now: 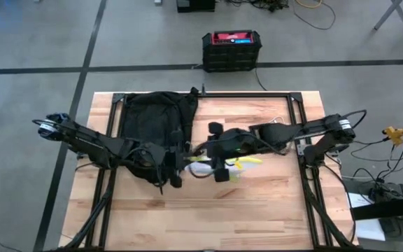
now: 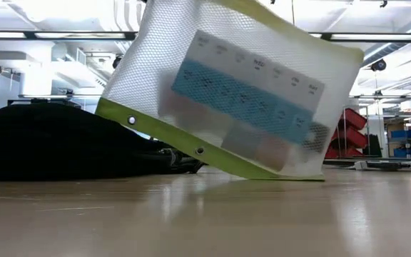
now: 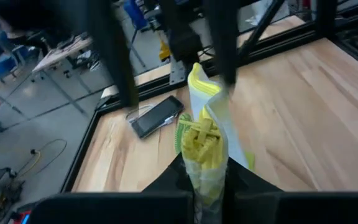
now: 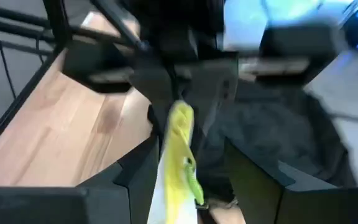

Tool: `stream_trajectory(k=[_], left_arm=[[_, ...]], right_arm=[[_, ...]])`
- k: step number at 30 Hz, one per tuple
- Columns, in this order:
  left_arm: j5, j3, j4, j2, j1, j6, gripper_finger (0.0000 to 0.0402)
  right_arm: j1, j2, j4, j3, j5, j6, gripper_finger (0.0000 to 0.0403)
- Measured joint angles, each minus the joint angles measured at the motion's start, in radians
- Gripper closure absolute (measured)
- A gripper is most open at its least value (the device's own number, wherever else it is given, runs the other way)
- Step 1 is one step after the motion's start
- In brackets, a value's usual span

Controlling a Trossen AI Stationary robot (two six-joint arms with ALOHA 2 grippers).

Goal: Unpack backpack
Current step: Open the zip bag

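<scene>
From above, the backpack [image 1: 156,119] is lying flat on the table [image 1: 257,210], its top toward the far edge and nearer the left side. The left gripper [image 1: 180,164] is sitting at the backpack's near right corner, its arm reaching in low from the left edge. The right gripper [image 1: 219,157] is just beside it toward the table's middle, its arm stretching in from the right edge. Between the two, a pouch [image 1: 233,164] with yellow-green trim is showing, partly hidden under the grippers.

At table height, the pouch [image 2: 234,93] is filling the middle, a white mesh bag edged in yellow-green, tilting with one lower corner touching the table [image 2: 205,221]. Inside it a pill organiser [image 2: 245,100] with a blue row of compartments is visible through the mesh. The backpack [image 2: 56,143] is lying behind it to the left as a low dark mound.

From the left wrist, the left gripper [image 3: 207,190] is pinching the pouch [image 3: 204,140] between its fingers, the yellow-green edge bunching up above them. A phone [image 3: 157,116] is lying flat on the wood near the table's frame.

From the right wrist, the right gripper [image 4: 182,186] is open with the pouch's yellow-green edge [image 4: 179,143] between its two fingers, and the backpack [image 4: 284,137] is lying beyond, with the other gripper close in front.
</scene>
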Motion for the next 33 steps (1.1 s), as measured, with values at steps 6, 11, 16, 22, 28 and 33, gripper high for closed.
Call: stream_trajectory(k=[6, 11, 16, 22, 28, 33], left_arm=[[-0.032, 0.000, -0.007, -0.001, -0.004, -0.020, 0.0401], [-0.033, 0.000, -0.024, -0.004, -0.005, -0.023, 0.0401], [-0.032, 0.000, -0.023, -0.005, -0.009, -0.030, 0.0401], [-0.035, 0.000, -0.040, -0.006, -0.018, -0.030, 0.0401], [-0.023, 0.000, -0.052, -0.009, -0.018, -0.030, 0.0401], [-0.016, 0.000, -0.052, -0.016, -0.019, -0.029, 0.0401]], right_arm=[[0.004, 0.036, 0.000, 0.002, -0.005, 0.004, 0.0259], [0.003, 0.034, -0.008, 0.002, 0.000, 0.030, 0.0330], [0.004, 0.030, -0.049, 0.028, -0.005, 0.027, 0.0391], [0.013, 0.020, -0.110, 0.035, -0.004, 0.058, 0.0399], [0.021, 0.015, -0.130, 0.035, 0.002, 0.081, 0.0401], [0.021, 0.014, -0.131, 0.035, 0.003, 0.079, 0.0402]])
